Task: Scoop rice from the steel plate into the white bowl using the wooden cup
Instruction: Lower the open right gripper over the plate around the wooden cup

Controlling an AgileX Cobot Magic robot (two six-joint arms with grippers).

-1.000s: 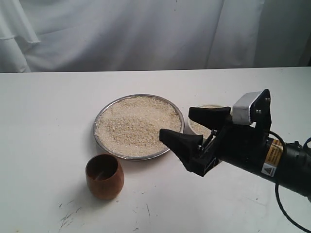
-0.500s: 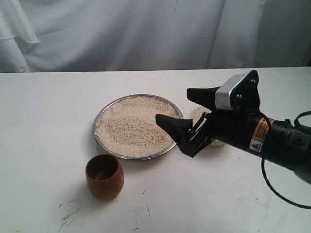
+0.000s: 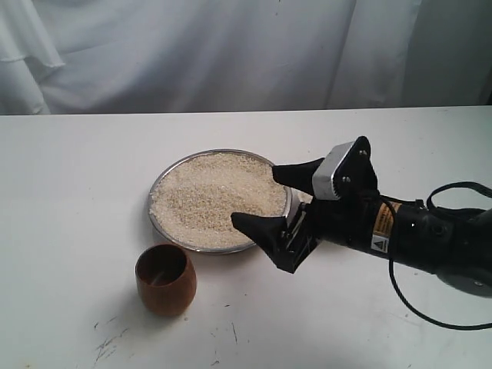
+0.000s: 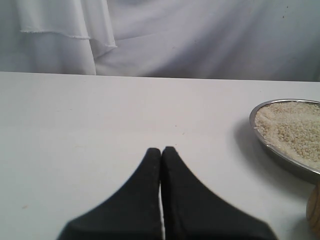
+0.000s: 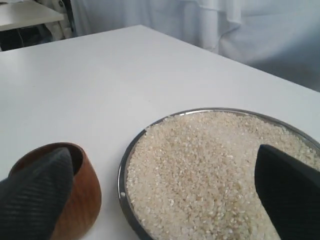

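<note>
Exterior view: the right gripper (image 3: 255, 195) hangs with its jaws spread wide and nothing between them, over the 4 o'clock edge of the steel plate (image 3: 151, 201). The rice (image 3: 201, 192) fills the plate. The wooden cup (image 3: 165, 280) stands upright on the white surface (image 3: 77, 192), just off the plate's rim at 7 o'clock. It lies between 7 and 8 o'clock from the gripper, apart from both fingers. In the right wrist view one dark finger overlaps the cup's near side and the other lies over the rice. The left gripper (image 4: 161, 155) is closed, fingers together, empty.
</note>
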